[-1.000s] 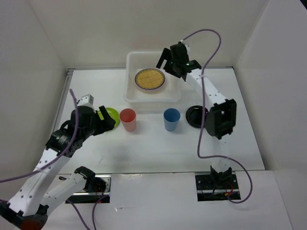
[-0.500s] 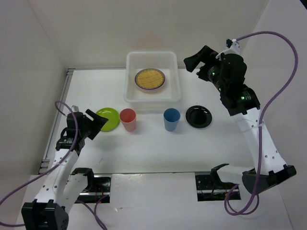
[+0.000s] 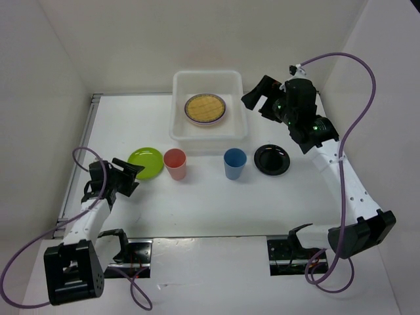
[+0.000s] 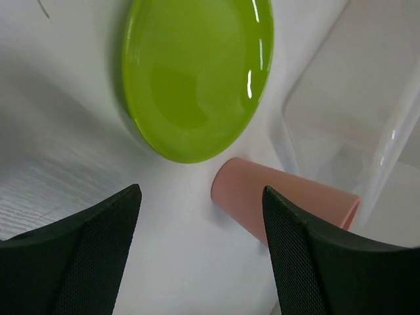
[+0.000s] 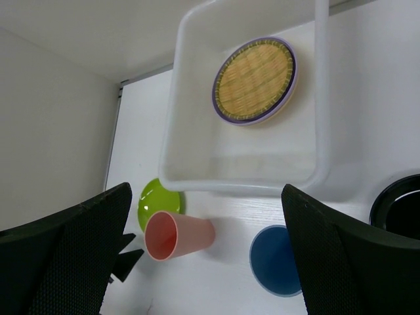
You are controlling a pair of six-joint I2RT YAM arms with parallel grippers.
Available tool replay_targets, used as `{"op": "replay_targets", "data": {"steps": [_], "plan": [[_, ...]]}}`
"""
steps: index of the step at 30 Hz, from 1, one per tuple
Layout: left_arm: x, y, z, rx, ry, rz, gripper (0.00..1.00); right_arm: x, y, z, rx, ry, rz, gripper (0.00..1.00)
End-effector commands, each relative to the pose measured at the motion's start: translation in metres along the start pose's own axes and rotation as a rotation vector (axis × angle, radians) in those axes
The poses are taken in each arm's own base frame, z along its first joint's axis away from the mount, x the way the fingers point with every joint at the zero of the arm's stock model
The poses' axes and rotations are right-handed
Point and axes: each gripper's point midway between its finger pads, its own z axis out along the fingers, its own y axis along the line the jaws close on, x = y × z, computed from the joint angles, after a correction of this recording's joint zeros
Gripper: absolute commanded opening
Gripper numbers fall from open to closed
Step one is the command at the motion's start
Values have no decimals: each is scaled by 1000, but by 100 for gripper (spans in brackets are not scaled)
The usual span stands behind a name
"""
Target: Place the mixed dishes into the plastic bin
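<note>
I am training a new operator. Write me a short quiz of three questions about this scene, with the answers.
1. True or false: the woven tan plate lies inside the plastic bin.
2. Which is nearest to the left end effector? A) lime green plate B) woven tan plate C) plastic bin
3. Fill in: the left end effector and the right end effector are both ____ (open or shut).

Key: 1 true; 2 A; 3 open.

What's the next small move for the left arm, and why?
Probably ease the left end effector forward toward the near rim of the lime green plate. It is open and empty, pointed at that plate, which lies outside the plastic bin.
</note>
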Motion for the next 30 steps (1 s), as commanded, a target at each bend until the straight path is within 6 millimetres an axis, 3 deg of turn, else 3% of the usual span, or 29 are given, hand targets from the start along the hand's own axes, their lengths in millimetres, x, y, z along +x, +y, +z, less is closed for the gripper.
{"op": "replay_targets", "data": {"steps": [1,14,15,16,20,23,30], "plan": [[-7,-9,8,58,7,-4,81,-18,15,-11,-62,-60,4,99],[-6,21,44,-25,51,-82,80,-20,14,-14,-77,-60,16,99],[-4,22,46,-19,58,-97,76,-20,14,-14,-77,-60,16,99],[3,35,49,-44,71,-122,74,-19,15,-14,-84,-54,16,99],[1,32,52,-9,53,-154,65,-19,16,-14,-85,-54,25,99],[-8,32,53,-24,13,-152,53,-22,18,-16,-90,-61,25,99],[-23,34,59,-68,-47,-154,46,-30,21,-19,-102,-76,25,99]]}}
